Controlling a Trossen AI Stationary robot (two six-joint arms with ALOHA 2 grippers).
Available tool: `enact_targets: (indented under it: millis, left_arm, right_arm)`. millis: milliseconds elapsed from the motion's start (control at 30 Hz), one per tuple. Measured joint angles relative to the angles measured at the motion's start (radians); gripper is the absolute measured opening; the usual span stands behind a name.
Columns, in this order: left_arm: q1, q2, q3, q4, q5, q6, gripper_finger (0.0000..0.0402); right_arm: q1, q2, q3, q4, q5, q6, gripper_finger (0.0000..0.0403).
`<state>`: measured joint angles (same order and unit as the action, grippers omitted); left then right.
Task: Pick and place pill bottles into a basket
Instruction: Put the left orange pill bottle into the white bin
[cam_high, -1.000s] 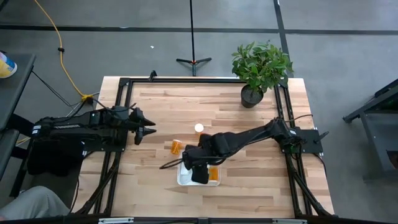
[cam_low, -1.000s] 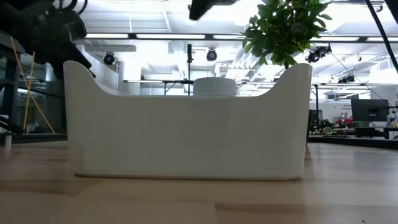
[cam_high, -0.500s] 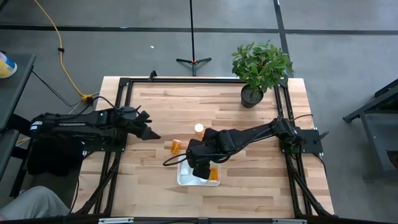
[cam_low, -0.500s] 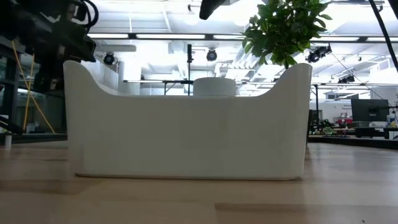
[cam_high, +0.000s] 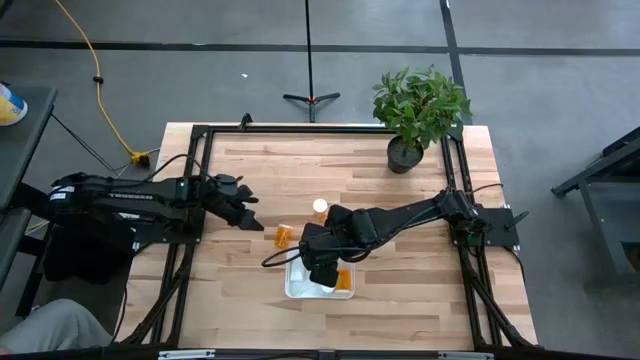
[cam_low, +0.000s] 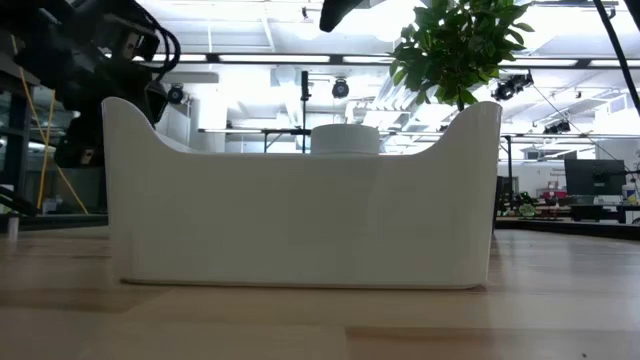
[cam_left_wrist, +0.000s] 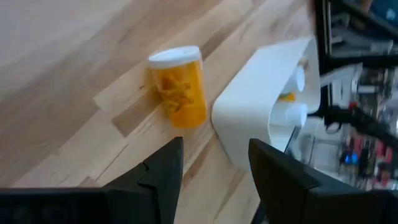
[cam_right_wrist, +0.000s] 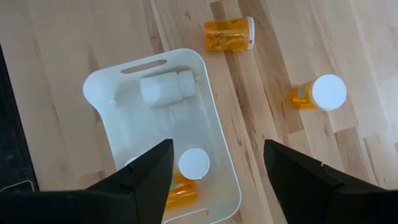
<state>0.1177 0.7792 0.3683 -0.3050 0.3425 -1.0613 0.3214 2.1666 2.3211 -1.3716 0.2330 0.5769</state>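
Observation:
One orange pill bottle lies on its side on the table, left of the basket; it also shows in the left wrist view. Another bottle stands upright on its base farther back. The white basket holds three bottles: one lying on its side, one upright and one partly hidden. My left gripper is open and empty, just left of the lying bottle. My right gripper is open and empty above the basket.
A potted plant stands at the table's far right. The black frame rails run along the table's left and right sides. In the low view the basket's near wall hides most of the table behind it.
My left gripper has moved toward the table's right and near edges, closing on the lying bottle. My right gripper has shifted slightly toward the far edge over the basket, uncovering more of it. The bottles have stayed where they were.

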Motion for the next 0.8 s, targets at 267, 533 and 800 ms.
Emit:
enact_targets:
  millis: [267,533,800]
  left_arm:
    - [0.000,0.081,0.000,0.182,0.096,0.060,0.0216]
    - [0.000,0.199,0.000,0.208,0.201,0.077,0.0237]
    - [0.000,0.270,0.000,0.303,0.174,0.061,0.0328]
  right_arm:
    - [0.000,0.000,0.000,0.000,-0.003,-0.028,0.0240]
    - [0.000,0.000,0.000,0.000,-0.013,-0.046,0.0240]
    - [0.000,0.000,0.000,0.000,-0.018,-0.062,0.0240]
